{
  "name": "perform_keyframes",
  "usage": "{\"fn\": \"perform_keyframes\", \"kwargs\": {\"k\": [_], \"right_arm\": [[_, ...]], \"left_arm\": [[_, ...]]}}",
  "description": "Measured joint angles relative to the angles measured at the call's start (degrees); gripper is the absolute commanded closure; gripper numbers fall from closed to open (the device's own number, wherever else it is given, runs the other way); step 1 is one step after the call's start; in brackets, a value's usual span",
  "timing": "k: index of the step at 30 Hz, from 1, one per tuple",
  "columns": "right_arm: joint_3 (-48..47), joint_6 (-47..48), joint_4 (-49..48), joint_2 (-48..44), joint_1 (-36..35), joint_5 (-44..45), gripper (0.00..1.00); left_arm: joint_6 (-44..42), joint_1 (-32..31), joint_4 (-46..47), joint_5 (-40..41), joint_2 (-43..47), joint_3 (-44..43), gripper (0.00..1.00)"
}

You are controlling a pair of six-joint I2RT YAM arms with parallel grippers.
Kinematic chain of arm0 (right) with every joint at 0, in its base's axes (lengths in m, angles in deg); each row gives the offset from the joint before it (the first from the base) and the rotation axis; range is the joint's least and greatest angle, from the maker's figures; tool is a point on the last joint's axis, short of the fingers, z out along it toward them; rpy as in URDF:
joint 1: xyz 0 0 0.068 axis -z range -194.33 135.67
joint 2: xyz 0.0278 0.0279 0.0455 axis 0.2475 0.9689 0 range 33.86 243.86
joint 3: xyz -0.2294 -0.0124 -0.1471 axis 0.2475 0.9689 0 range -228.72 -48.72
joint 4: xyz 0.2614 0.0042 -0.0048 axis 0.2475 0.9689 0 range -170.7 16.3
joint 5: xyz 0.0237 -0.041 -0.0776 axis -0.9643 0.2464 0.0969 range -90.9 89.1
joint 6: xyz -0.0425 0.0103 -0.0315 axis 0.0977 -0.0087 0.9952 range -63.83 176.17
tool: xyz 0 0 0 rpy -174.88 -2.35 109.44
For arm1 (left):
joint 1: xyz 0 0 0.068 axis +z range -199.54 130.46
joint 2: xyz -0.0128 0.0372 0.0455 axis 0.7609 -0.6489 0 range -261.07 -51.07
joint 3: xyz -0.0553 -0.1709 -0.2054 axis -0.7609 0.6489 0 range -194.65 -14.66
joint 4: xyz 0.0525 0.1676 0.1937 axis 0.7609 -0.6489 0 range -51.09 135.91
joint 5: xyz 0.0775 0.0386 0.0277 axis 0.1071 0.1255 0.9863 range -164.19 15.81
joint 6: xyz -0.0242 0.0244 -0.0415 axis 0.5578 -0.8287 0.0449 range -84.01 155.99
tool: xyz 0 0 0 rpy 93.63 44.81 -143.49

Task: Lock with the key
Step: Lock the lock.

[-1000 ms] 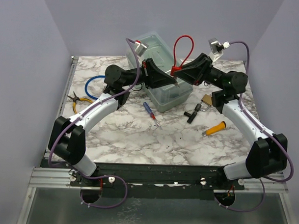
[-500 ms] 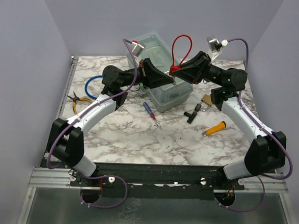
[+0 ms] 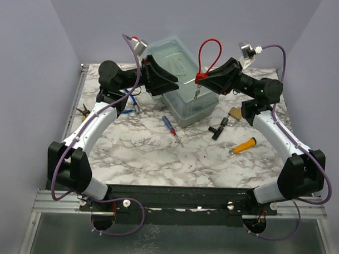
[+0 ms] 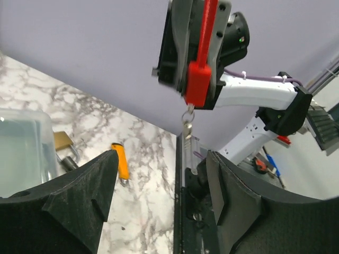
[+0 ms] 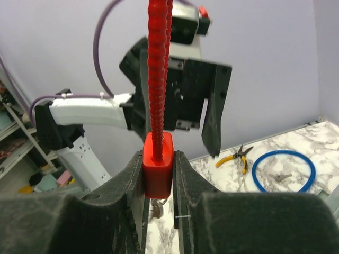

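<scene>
My right gripper (image 5: pixel 158 159) is shut on the red body of a red cable lock (image 3: pixel 200 79), held above the clear plastic box (image 3: pixel 181 108), with the cable loop standing up. A small key (image 4: pixel 187 124) on a ring hangs from the body's underside and shows as key (image 5: pixel 157 207) between my right fingers. My left gripper (image 4: pixel 161 159) is open with nothing between its fingers, to the left of the key and apart from it. A small brass padlock lies on the table to the right of the box.
A blue-handled screwdriver (image 3: pixel 170 127), a black T-shaped tool (image 3: pixel 218 128) and an orange-yellow tool handle (image 3: pixel 244 145) lie in front of the box. Yellow pliers (image 5: pixel 235 155) and a blue ring (image 5: pixel 283 170) lie at the table's left side.
My left gripper has opened and pulled back to the left, away from the red lock. The key now hangs free. The right arm has barely moved.
</scene>
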Motion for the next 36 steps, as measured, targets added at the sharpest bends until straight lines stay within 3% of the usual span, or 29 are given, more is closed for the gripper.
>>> {"fn": "perform_keyframes", "kwargs": {"k": [8,20,24,29,35,36], "right_arm": [[1.2,1.8,0.8,0.2,-2.0,-6.1,1.0],[1.1,6.8,7.2,1.5,-5.7,-11.4,1.0],[0.9,8.4,9.7,1.7,-6.3,-11.5,1.0],[0.7,9.9,11.7,1.8,-6.5,-11.5,1.0],[-0.2,11.9,14.0,1.8,-7.2,-11.5,1.0],[-0.3,12.1,14.1,1.9,-7.3,-11.5,1.0]], "left_arm": [[-7.2,0.1,-10.6,1.2,1.4,-9.6,0.31],[-8.2,-5.6,-16.6,3.2,2.0,-9.9,0.44],[-11.9,-7.0,-21.1,4.3,1.9,-10.7,0.57],[-17.5,-8.3,-28.4,5.9,1.7,-13.0,0.66],[-19.0,-8.8,-31.1,6.3,1.5,-13.2,0.77],[-19.1,-8.8,-31.5,6.4,1.4,-13.2,0.83]]}}
